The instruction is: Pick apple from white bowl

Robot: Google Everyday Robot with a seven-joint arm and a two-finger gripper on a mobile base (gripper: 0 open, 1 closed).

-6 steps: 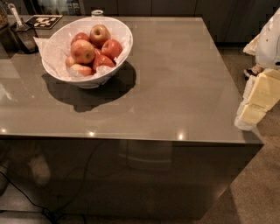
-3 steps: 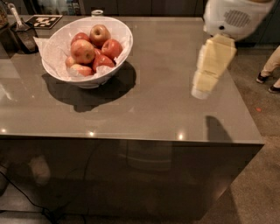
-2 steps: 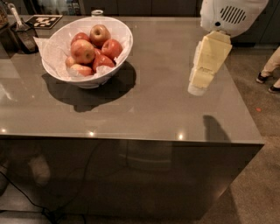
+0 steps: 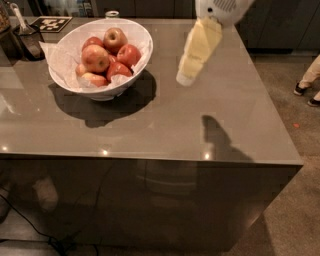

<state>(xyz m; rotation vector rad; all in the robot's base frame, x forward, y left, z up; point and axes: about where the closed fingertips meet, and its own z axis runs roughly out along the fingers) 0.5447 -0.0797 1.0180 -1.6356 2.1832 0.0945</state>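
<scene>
The white bowl (image 4: 133, 39) stands at the back left of the grey counter, lined with crumpled white paper and holding several red apples; the topmost apple (image 4: 114, 38) sits near the back. My gripper (image 4: 187, 76) hangs from the white arm above the counter, to the right of the bowl and apart from it. It holds nothing that I can see.
The grey counter (image 4: 150, 120) ends at a front edge and a right edge. A black holder with utensils (image 4: 27, 39) and a marker tag (image 4: 50, 23) stand at the back left. A small jar (image 4: 112, 14) is behind the bowl. A person's feet (image 4: 306, 89) are on the floor at right.
The arm has swung in from the right edge and moved left over the counter, closer to the bowl. The bowl and apples have not moved.
</scene>
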